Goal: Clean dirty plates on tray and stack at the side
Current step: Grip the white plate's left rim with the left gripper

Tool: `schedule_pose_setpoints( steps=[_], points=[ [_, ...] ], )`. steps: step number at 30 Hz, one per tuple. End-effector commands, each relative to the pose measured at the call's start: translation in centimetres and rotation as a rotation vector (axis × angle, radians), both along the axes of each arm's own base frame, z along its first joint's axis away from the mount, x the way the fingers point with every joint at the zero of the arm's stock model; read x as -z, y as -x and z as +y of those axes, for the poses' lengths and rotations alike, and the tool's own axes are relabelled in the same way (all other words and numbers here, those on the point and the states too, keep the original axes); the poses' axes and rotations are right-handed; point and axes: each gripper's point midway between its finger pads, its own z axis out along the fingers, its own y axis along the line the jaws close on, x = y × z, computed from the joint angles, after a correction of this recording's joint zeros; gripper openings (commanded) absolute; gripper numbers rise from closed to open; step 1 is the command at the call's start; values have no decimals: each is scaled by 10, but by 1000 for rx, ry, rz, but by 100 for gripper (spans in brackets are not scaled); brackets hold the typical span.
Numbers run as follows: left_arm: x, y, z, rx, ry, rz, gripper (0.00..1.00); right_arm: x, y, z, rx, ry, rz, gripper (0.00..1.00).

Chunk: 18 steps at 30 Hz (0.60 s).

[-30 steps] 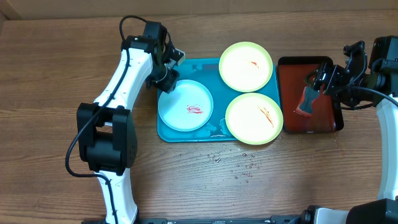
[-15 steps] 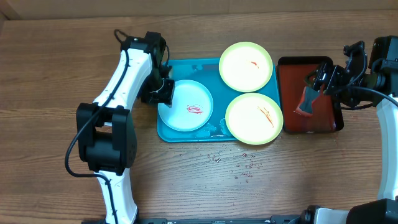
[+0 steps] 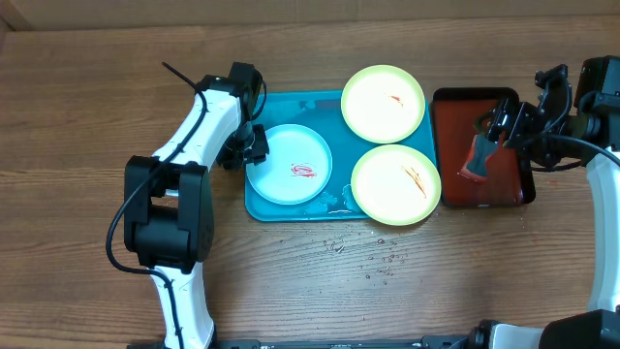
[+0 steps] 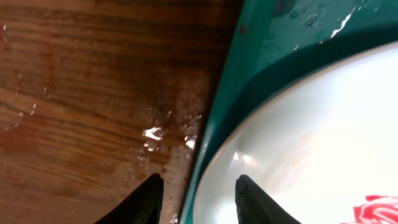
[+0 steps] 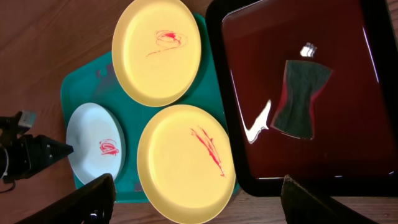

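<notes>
All 3 plates sit on the blue tray (image 3: 295,105), each smeared red: the white plate (image 3: 289,163) at its left end, the far yellow plate (image 3: 384,102) and the near yellow plate (image 3: 395,184) at its right end, the near one overhanging the tray's edge. The left claw (image 3: 254,145) is low at the tray's left rim with its fingers spread, 1 tip over the wet table (image 3: 97,97) and 1 over the white plate's edge, pinching nothing. The right claw (image 3: 504,121) hangs spread wide and empty above the dark red tray (image 3: 450,194), where a grey pad (image 5: 301,99) lies.
</notes>
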Motion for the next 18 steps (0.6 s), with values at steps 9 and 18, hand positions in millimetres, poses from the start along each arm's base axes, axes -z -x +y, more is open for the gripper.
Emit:
schedule_pose_setpoints(
  steps=[9,18],
  points=[
    [4,-3,-22,133,105,-6,43,-11,-4,-2,3,15,-35,87],
    [25,8,-19,132,103,13,44,-11,-4,-2,2,15,-35,87]
  ],
)
